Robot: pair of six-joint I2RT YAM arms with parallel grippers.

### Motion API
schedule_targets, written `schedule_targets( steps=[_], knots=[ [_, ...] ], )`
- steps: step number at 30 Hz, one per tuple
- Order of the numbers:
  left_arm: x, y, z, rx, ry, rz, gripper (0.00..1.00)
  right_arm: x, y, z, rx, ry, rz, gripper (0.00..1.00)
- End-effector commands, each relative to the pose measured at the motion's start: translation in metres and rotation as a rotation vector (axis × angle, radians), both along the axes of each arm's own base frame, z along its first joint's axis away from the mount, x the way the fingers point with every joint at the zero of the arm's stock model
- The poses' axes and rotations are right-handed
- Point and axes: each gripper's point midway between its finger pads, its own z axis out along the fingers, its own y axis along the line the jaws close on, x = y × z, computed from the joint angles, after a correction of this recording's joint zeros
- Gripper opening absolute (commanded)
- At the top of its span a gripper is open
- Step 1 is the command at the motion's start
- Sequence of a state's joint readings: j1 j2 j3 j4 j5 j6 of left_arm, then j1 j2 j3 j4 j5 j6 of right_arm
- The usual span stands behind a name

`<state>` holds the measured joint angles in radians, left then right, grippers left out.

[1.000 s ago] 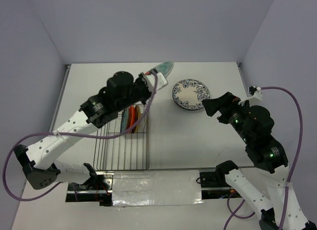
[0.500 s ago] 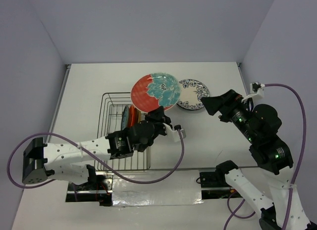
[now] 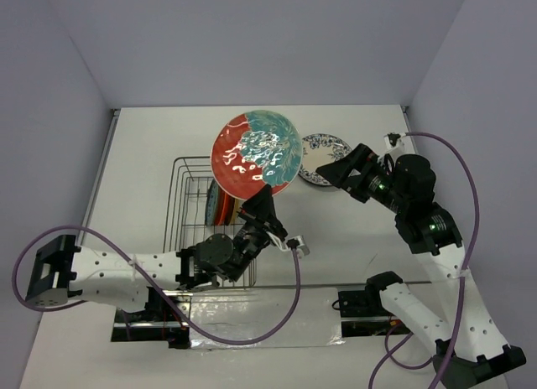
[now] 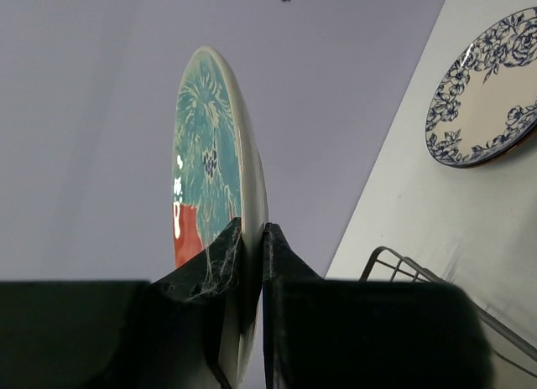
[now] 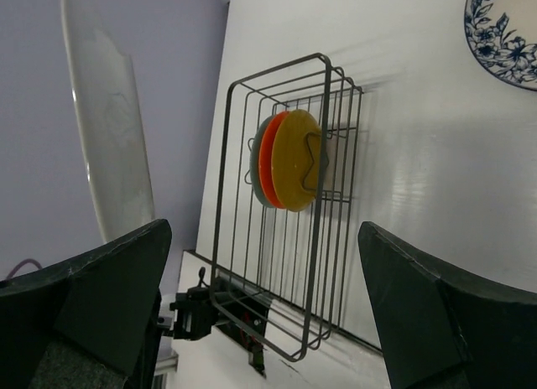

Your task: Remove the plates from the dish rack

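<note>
Glossy red-teal plate (image 3: 256, 152) gripped by left end effector (image 4: 253, 232), right end effector (image 5: 263, 230) spread empty

One dish rack (image 3: 180, 230) and at least four plates (image 3: 256, 152).

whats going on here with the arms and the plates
The left gripper is clamped on the rim of a big red and teal plate, holding it up over the dish rack. A few small plates stand in the rack, and a blue and white plate lies on the table. The right gripper hangs open near that one, holding nothing.
</note>
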<state>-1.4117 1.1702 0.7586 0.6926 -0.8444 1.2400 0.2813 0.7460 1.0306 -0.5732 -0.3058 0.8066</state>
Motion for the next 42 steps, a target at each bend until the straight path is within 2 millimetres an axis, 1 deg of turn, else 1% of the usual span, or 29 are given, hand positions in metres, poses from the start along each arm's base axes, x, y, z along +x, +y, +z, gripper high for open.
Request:
schedule_targets(
  steps=[1,5,8,9,10,12,14,16,17,18,20,24,25,26,27,29,30,31,32,33,35,36,37,38,40,41,42],
  knots=[
    [-0.01,0.016,0.058,-0.162,-0.131,0.021,0.0,0.001,0.008,0.031,0.078,-0.104,0.039,1.0],
    [-0.012,0.01,0.047,-0.149,-0.094,0.01,0.0,0.007,0.01,0.034,0.066,-0.125,0.046,1.0],
    [-0.014,0.006,0.04,-0.144,-0.063,-0.011,0.0,0.005,0.009,0.039,0.064,-0.171,0.053,0.99],
    [-0.015,0.006,0.041,-0.151,-0.056,-0.022,0.0,0.003,0.008,0.042,0.066,-0.186,0.05,0.99],
    [-0.015,0.003,0.035,-0.124,-0.042,-0.029,0.0,0.004,0.006,0.043,0.068,-0.197,0.033,0.99],
    [-0.016,-0.002,0.034,-0.133,-0.017,-0.048,0.0,0.003,0.006,0.049,0.08,-0.232,0.036,0.98],
    [-0.019,-0.005,0.031,-0.123,-0.012,-0.059,0.0,0.002,0.011,0.054,0.085,-0.246,0.071,0.97],
    [-0.02,-0.008,0.025,-0.099,-0.011,-0.062,0.0,0.01,0.019,0.051,0.074,-0.227,0.111,0.96],
    [-0.021,-0.01,0.023,-0.094,-0.007,-0.066,0.0,0.009,0.022,0.056,0.066,-0.238,0.141,0.95],
    [-0.022,-0.013,0.02,-0.087,-0.002,-0.07,0.0,0.016,0.025,0.051,0.053,-0.212,0.146,0.95],
    [-0.023,-0.015,0.018,-0.083,0.002,-0.074,0.0,0.018,0.026,0.048,0.023,-0.17,0.152,0.94],
    [-0.024,-0.019,0.015,-0.076,0.003,-0.073,0.0,0.03,0.029,0.031,-0.024,-0.118,0.149,0.92],
    [-0.024,-0.02,0.013,-0.07,0.005,-0.077,0.0,0.033,0.032,0.024,-0.037,-0.094,0.156,0.9],
    [-0.025,-0.022,0.012,-0.07,0.011,-0.08,0.0,0.034,0.034,0.024,-0.043,-0.103,0.171,0.89],
    [-0.025,-0.023,0.01,-0.065,0.012,-0.083,0.0,0.032,0.042,0.024,-0.042,-0.1,0.208,0.87],
    [-0.026,-0.026,0.007,-0.06,0.015,-0.087,0.0,0.036,0.051,0.021,-0.065,-0.092,0.242,0.75],
    [-0.026,-0.028,0.006,-0.056,0.015,-0.086,0.0,0.033,0.059,0.018,-0.075,-0.088,0.276,0.7],
    [-0.026,-0.028,0.006,-0.056,0.015,-0.085,0.0,0.035,0.064,0.015,-0.084,-0.072,0.3,0.6],
    [-0.027,-0.029,0.005,-0.051,0.017,-0.083,0.0,0.034,0.069,0.013,-0.092,-0.074,0.326,0.55],
    [-0.026,-0.028,0.005,-0.053,0.019,-0.084,0.0,0.03,0.076,0.012,-0.088,-0.072,0.357,0.46],
    [-0.028,-0.029,0.003,-0.053,0.033,-0.091,0.0,0.031,0.08,0.01,-0.086,-0.079,0.369,0.34],
    [-0.028,-0.029,0.003,-0.054,0.037,-0.095,0.0,0.032,0.081,0.008,-0.085,-0.078,0.368,0.14],
    [-0.028,-0.029,0.003,-0.057,0.042,-0.096,0.0,0.035,0.079,0.005,-0.091,-0.072,0.349,0.03],
    [-0.028,-0.028,0.004,-0.06,0.042,-0.095,0.0,0.037,0.076,0.005,-0.096,-0.071,0.328,0.0],
    [-0.028,-0.026,0.006,-0.068,0.043,-0.091,0.0,0.041,0.074,0.002,-0.091,-0.072,0.301,0.0],
    [-0.028,-0.023,0.008,-0.078,0.042,-0.09,0.03,0.041,0.074,0.002,-0.083,-0.074,0.299,0.0],
    [-0.028,-0.022,0.01,-0.085,0.039,-0.089,0.13,0.041,0.074,0.004,-0.071,-0.083,0.298,0.0]
  ],
)
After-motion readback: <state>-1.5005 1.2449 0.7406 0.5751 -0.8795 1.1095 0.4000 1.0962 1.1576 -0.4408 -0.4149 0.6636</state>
